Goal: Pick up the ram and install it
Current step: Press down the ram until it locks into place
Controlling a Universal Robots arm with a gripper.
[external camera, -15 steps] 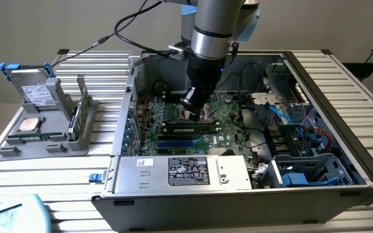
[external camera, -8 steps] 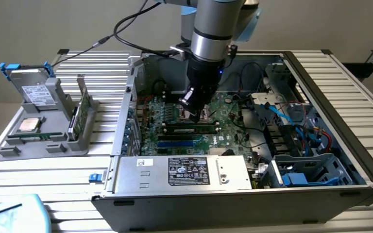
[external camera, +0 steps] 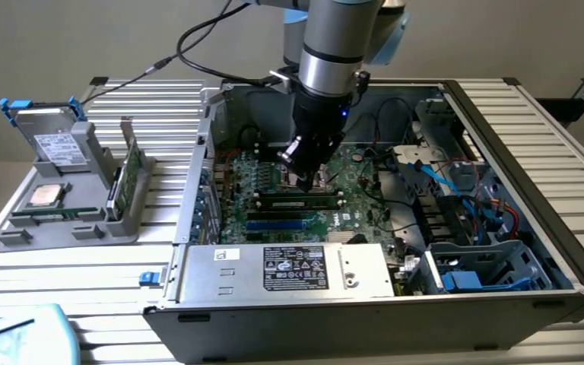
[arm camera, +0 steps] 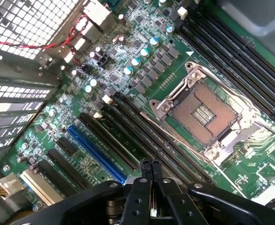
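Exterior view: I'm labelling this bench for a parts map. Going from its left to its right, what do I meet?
Drive with blue handle → processor chip → upright expansion card in the grey holder → claw over the motherboard → blue cables in the case.

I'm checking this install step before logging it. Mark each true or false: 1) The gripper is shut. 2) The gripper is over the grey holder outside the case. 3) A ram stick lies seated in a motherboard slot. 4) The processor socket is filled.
1) True: the gripper has its fingertips together.
2) False: it is inside the computer case, above the motherboard.
3) True: the ram sits in a slot.
4) False: the processor socket is bare.
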